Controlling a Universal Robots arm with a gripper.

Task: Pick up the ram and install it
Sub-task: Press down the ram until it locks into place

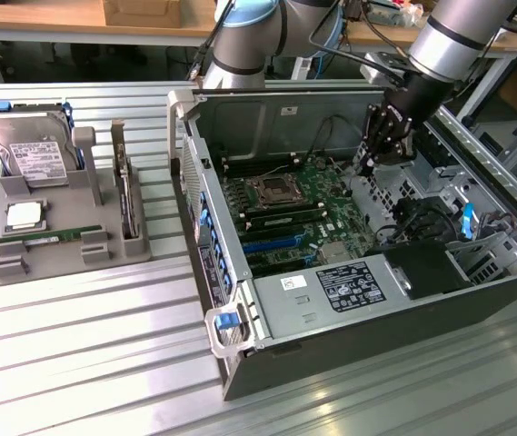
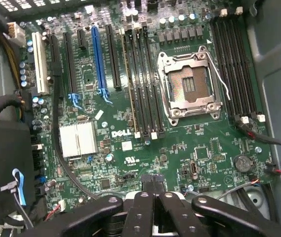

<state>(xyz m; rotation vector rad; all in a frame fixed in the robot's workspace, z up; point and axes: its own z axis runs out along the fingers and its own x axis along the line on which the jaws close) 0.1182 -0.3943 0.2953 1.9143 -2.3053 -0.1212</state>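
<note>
A ram [image 1: 40,238] lies flat at the front of the grey tray [image 1: 67,263], a long green stick with a pale label. An expansion card stands on edge in the tray's right-hand slot. My gripper [image 1: 365,166] hangs inside the open computer case, over the motherboard [image 1: 326,204] and far to the exterior view's right of the tray. In the wrist view the black fingers [image 2: 145,197] are pressed together with nothing between them, above the board's edge. The empty processor socket [image 2: 189,84] has memory slots [image 2: 147,84] on both sides; a thin stick [image 2: 130,79] seems seated in one.
The tray also holds a silver hard drive [image 1: 29,150] and a square processor chip [image 1: 24,216]. The case [image 1: 240,300] has tall metal walls, a power supply [image 1: 349,286] at the front, black cables [image 1: 412,222] and a blue-tabbed cable [image 1: 465,221]. Ribbed metal tabletop [image 1: 85,354] surrounds everything.
</note>
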